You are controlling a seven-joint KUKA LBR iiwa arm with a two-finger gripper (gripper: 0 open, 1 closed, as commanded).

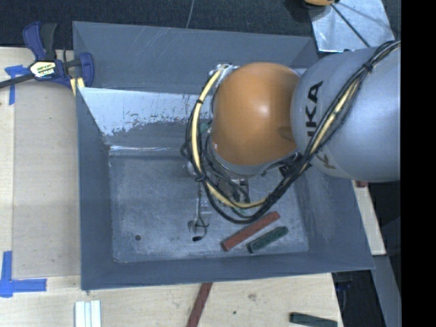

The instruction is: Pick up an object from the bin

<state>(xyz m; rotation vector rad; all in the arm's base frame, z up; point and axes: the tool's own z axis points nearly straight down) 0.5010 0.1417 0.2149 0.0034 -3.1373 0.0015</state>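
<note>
Pincer (199,225) hangs low over floor of grey bin (95,203), front-centre. Red-brown bar (250,231) & dark green bar (267,239) lie flat side by side just to view's right of it, at front wall's foot, where the slope prob. keeps them. Can't tell if Pincer is spread or pressed together.

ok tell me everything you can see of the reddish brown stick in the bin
The reddish-brown stick is a long, narrow, flat-looking bar with a matte surface, possibly wood or plastic. It lies flat on the grey bin floor toward the view's lower right, set diagonally, its right end higher in the view. A shorter dark green stick lies parallel along its lower side, a narrow gap away from it.
</note>
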